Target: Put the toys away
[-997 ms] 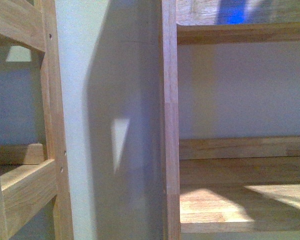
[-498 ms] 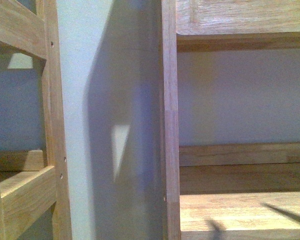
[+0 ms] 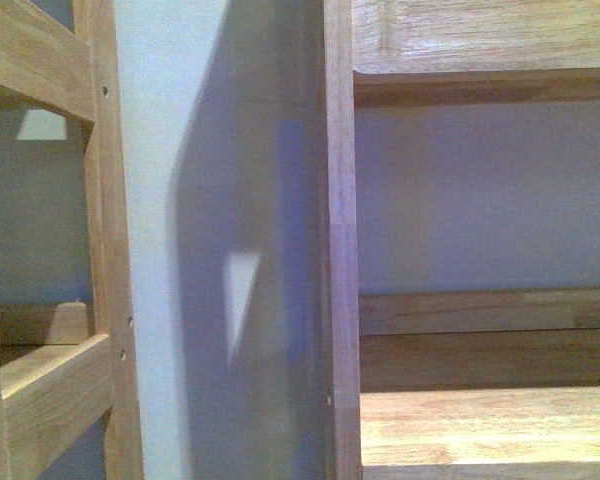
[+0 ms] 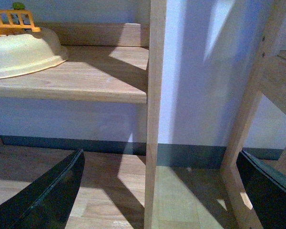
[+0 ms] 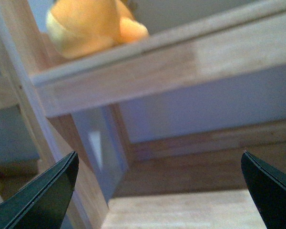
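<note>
In the right wrist view an orange-yellow plush toy [image 5: 90, 24] with a paler patch lies on a wooden shelf board [image 5: 181, 57], near the board's front edge. My right gripper [image 5: 159, 191] is open below that board and well apart from the toy, with only a lower shelf between its dark fingers [image 5: 43, 200]. My left gripper [image 4: 162, 191] is open too, low near the floor, and a wooden upright [image 4: 152, 114] stands between its fingers [image 4: 47, 195]. Neither gripper nor the toy shows in the front view.
Two wooden shelf units fill the front view, their uprights [image 3: 340, 240] framing a strip of white wall [image 3: 220, 200]. A cream upturned bowl [image 4: 19, 52] with an orange plastic fence piece [image 4: 12, 21] on top of it sits on a low shelf.
The front view has shifted: the shelf boards sit lower in the picture, the blue patch at the top is gone, and the shadows across the sunlit patch on the lower shelf have vanished.
</note>
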{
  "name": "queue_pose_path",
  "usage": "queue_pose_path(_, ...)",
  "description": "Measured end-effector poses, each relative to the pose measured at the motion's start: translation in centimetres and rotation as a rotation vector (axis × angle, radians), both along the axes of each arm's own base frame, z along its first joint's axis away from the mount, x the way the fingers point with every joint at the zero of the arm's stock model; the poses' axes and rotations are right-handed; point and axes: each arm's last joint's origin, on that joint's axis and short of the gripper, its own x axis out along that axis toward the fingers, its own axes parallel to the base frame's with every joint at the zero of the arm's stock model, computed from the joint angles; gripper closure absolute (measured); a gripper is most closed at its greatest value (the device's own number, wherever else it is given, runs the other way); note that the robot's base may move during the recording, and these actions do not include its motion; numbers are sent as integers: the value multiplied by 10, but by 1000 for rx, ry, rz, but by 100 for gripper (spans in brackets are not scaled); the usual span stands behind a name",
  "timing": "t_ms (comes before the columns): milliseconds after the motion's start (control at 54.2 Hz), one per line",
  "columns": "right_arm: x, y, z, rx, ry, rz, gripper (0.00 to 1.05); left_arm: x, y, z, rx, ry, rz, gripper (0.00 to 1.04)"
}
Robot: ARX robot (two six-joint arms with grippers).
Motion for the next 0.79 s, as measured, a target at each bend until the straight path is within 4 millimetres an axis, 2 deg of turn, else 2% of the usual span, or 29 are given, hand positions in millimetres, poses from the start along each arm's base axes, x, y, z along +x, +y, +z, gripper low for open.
queue_pose_path(55, 0, 0, -18, -7, 28, -9, 0, 0, 0, 0, 0, 0, 0, 6)
queue_pose_path(129, 2, -1, -32, -17, 62, -22, 1, 0, 0, 0, 0, 0, 0, 6)
queue_pose_path(203, 2, -1, -38, -74, 174, -99, 11, 0, 0, 0, 0, 0, 0, 6)
queue_pose_path(295, 1, 2, -57, -159, 263, -121, 24, 0, 0, 0, 0, 0, 0, 6)
queue_pose_path(461, 0, 13, -84, -236, 272, -130, 50, 0, 0, 0, 0, 0, 0, 6)
queue_pose_path(701, 0, 14, -111, -258, 275, -125, 85, 0, 0, 0, 0, 0, 0, 6)
queue_pose_path(738, 0, 14, -114, -262, 274, -125, 88, 0, 0, 0, 0, 0, 0, 6)
queue_pose_path(794, 0, 14, -120, -262, 275, -125, 86, 0, 0, 0, 0, 0, 0, 6)
